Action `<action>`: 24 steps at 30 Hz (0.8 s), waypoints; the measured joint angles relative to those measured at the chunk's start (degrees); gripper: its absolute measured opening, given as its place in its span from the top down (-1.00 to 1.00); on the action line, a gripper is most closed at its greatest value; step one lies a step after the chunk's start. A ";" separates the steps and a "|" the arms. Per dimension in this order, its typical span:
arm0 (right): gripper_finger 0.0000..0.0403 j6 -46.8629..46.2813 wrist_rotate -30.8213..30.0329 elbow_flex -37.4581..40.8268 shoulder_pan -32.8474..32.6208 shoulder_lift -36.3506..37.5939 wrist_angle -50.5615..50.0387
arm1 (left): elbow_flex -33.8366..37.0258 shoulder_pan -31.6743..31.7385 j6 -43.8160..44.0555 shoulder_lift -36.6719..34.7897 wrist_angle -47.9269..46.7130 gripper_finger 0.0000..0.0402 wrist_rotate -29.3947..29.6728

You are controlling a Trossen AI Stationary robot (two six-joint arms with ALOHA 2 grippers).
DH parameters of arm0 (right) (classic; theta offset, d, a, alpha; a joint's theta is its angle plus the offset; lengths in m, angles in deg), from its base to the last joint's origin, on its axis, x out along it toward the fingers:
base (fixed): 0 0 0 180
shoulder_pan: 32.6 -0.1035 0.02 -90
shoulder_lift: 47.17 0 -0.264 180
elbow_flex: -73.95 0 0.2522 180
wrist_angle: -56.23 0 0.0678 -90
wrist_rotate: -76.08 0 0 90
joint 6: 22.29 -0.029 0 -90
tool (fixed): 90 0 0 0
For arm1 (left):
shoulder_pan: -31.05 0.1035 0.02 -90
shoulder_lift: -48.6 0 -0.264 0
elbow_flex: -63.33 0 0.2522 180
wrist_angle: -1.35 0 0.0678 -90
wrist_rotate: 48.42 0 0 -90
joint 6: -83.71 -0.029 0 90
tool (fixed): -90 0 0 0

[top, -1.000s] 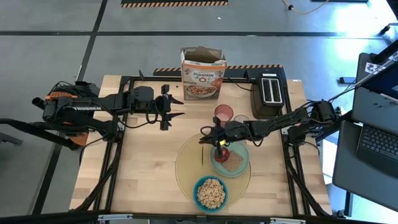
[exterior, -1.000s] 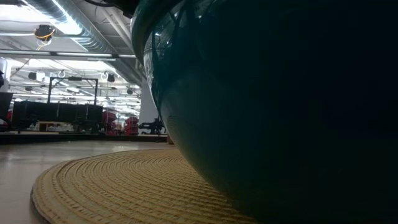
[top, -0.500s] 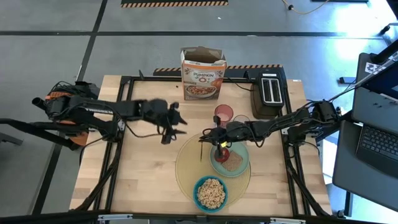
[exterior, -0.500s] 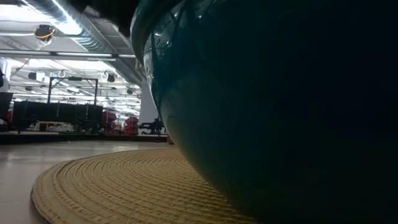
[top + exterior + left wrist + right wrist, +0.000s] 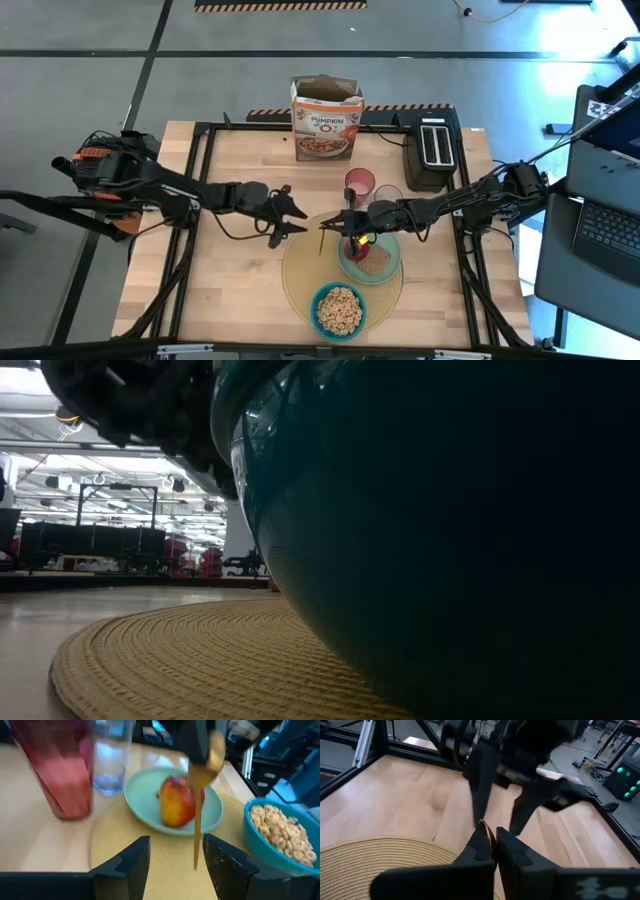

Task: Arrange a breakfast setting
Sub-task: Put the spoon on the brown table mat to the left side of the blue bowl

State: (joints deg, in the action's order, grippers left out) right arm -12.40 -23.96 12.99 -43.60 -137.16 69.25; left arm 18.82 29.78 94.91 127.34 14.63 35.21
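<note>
Slim gold spoon (image 5: 199, 795) pinched in shut right hand (image 5: 343, 222); left hand (image 5: 297, 220) half-open, empty.

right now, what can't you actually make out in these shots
- Low view: the round blue bowl fills the frame and hides the rest of the setting behind it.
- High view: the thin gold spoon in the right gripper is too small to show its bowl end.
- Left wrist view: the tall pink cup is blurred and cut off by the edge.
</note>
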 joint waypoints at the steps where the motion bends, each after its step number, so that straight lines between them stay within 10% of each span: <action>1: 1.00 0.02 0.01 0.00 0.06 0.00 0.01 | 0.09 -0.18 0.62 1.23 0.75 0.13 -0.65; 24: 1.00 -0.33 -0.96 0.00 0.09 0.00 0.07 | -6.07 -0.14 3.88 17.75 18.97 0.13 -5.33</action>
State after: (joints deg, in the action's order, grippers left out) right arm -12.73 -24.92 12.99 -43.51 -137.16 69.32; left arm 12.75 29.64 98.80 145.09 33.60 29.88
